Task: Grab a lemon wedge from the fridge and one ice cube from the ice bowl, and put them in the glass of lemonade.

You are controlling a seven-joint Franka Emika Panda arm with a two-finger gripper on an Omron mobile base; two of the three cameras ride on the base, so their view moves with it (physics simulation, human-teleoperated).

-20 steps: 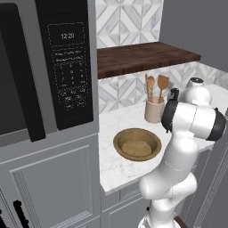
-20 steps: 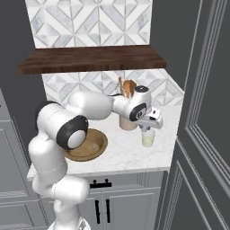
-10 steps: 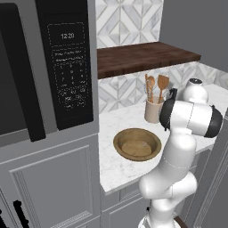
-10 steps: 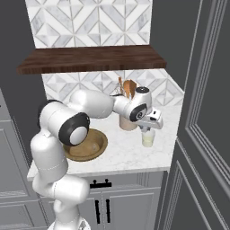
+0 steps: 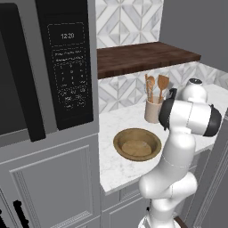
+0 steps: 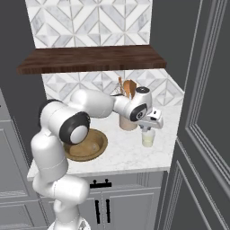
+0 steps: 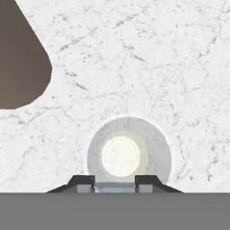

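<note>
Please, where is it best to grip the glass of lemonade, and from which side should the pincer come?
Grip the glass of lemonade around its upright round wall, probably from the open front counter edge. The utensil crock stands close behind, and the mouth is open with liquid inside, so a hold from above looks poor.

The claw (image 6: pixel 148 129) hangs just above the glass of lemonade (image 6: pixel 148 138) on the marble counter (image 6: pixel 130 155).

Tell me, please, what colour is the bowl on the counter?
Tan-brown wood; the bowl shows best in the left base view.
</note>
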